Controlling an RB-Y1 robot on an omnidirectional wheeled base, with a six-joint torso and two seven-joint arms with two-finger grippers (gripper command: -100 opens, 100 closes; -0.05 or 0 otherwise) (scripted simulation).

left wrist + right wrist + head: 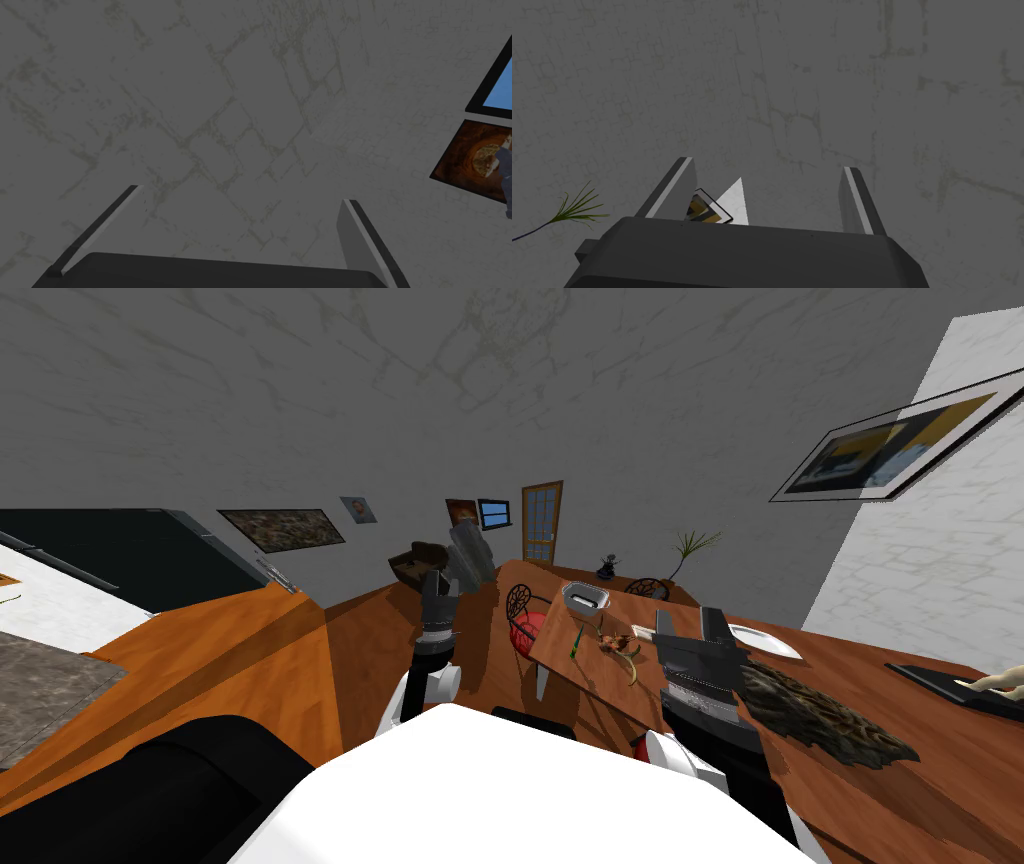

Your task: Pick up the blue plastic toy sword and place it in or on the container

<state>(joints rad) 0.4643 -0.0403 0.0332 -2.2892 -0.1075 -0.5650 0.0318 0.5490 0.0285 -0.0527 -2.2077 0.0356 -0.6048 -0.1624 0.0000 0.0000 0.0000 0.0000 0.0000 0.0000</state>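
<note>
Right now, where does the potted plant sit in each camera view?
Head view: the plant stands beyond the table's far end, right of the door.
Right wrist view: its leaves fan out just outside one finger of the open right hand.
Left wrist view: the open left hand faces bare wall, with the blue picture left of that door at the view's right edge.
Shared landmark: the grey wall.

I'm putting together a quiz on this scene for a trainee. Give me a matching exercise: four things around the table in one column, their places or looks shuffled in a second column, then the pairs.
1. toy sword
2. container
3. plate
4. chair seat

A. red, at the left edge of the table
B. flat and white, on the table's right side
C. grey, open-topped, toward the table's far end
D. thin, lying on the table just nearer than the container

Pairs: 1-D, 2-C, 3-B, 4-A
</note>
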